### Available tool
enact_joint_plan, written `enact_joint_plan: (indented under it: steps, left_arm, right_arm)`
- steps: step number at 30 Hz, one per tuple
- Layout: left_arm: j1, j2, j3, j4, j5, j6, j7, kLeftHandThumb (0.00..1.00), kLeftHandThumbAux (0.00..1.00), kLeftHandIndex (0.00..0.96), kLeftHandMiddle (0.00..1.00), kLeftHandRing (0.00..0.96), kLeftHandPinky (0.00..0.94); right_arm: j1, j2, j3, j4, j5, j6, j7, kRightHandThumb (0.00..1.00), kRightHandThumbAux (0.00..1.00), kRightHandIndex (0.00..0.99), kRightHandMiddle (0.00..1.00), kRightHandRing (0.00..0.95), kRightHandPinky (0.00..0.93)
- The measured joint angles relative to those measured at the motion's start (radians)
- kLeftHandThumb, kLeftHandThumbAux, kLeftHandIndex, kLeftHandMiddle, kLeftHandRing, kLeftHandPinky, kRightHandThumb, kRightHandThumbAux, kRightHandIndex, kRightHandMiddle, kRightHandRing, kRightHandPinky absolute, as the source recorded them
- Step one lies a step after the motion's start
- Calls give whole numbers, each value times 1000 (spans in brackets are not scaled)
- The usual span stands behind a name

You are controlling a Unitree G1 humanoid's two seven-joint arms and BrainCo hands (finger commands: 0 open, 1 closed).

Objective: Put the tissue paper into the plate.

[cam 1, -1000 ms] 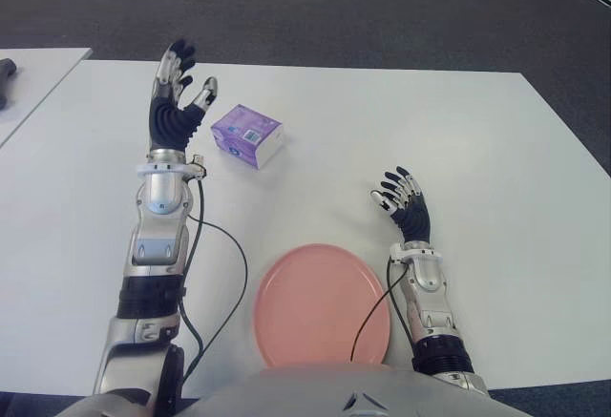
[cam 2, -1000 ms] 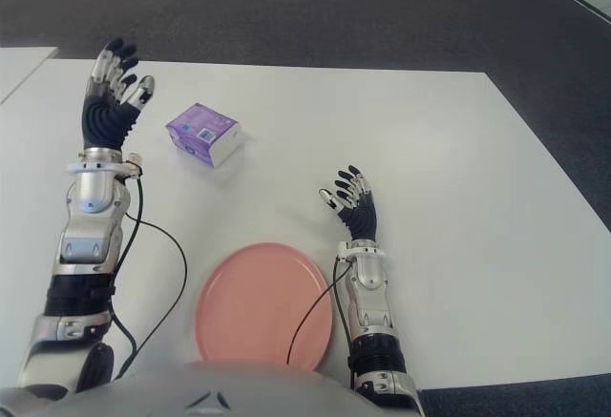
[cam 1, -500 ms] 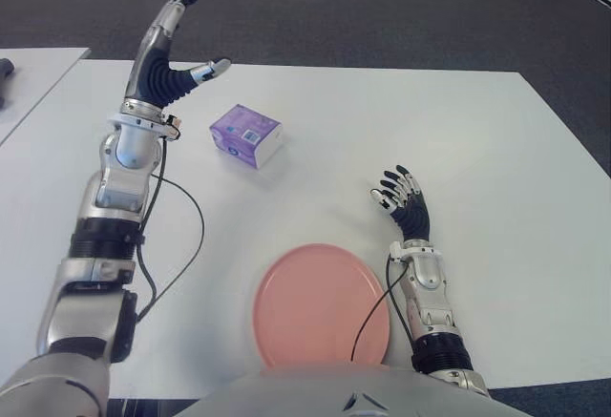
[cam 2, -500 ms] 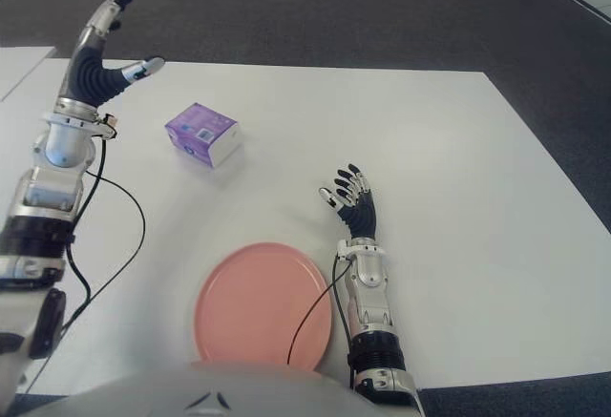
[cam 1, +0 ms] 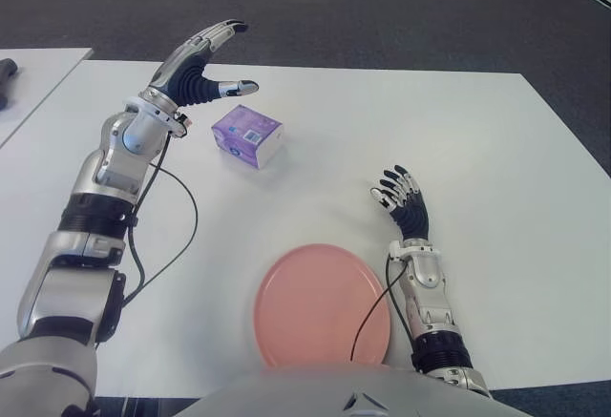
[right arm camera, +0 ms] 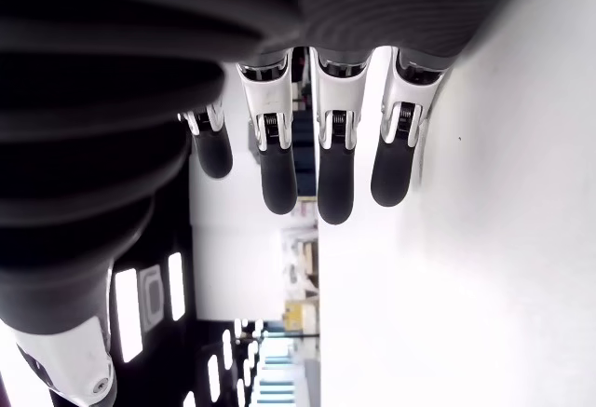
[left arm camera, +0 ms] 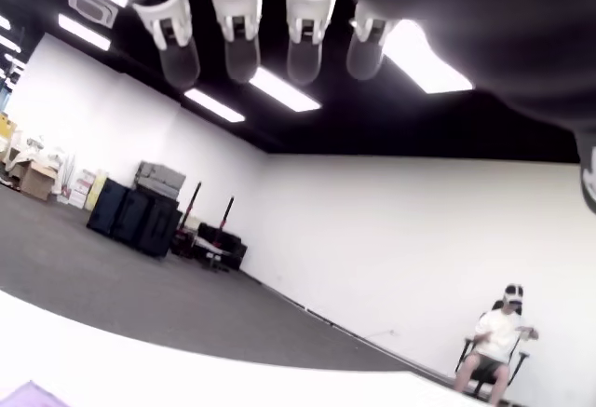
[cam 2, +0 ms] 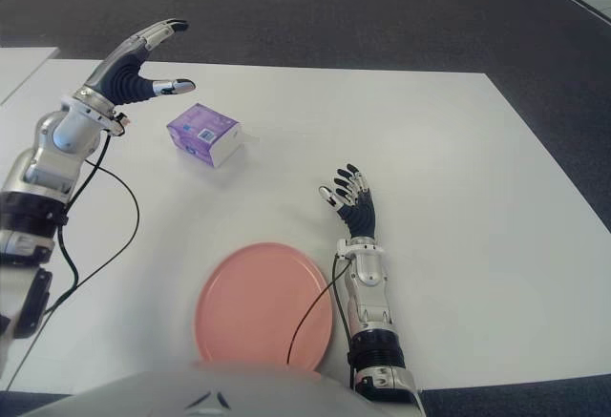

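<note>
A small purple and white tissue pack point(cam 1: 247, 135) lies on the white table point(cam 1: 382, 121), left of centre. My left hand point(cam 1: 205, 61) hangs in the air just above and to the left of the pack, fingers spread, holding nothing. The pink plate point(cam 1: 322, 304) sits empty at the near edge of the table. My right hand point(cam 1: 401, 196) shows to the right of the plate, fingers relaxed and holding nothing. A purple corner of the pack point(left arm camera: 28, 394) shows in the left wrist view.
A second white table point(cam 1: 29, 78) stands at the far left with a dark object point(cam 1: 6, 81) on it. Black cables run along both forearms near the plate. A seated person point(left arm camera: 492, 346) is far off in the left wrist view.
My left hand has swung from upright beside the pack to reaching forward and rightward over its left side. The pack, the plate and my right hand have not moved.
</note>
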Motion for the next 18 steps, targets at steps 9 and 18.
enact_joint_plan:
  steps: [9, 18]
  left_arm:
    - [-119, -3, -170, 306, 171, -121, 108, 315, 222, 13, 0, 0, 0]
    - [-197, -4, -346, 553, 343, -163, 199, 333, 162, 0, 0, 0, 0]
  right_arm:
    - [-30, 0, -1, 31, 4, -4, 8, 357, 688, 167, 259, 262, 262]
    - [-43, -3, -5, 56, 5, -15, 18, 362, 692, 180, 253, 260, 267]
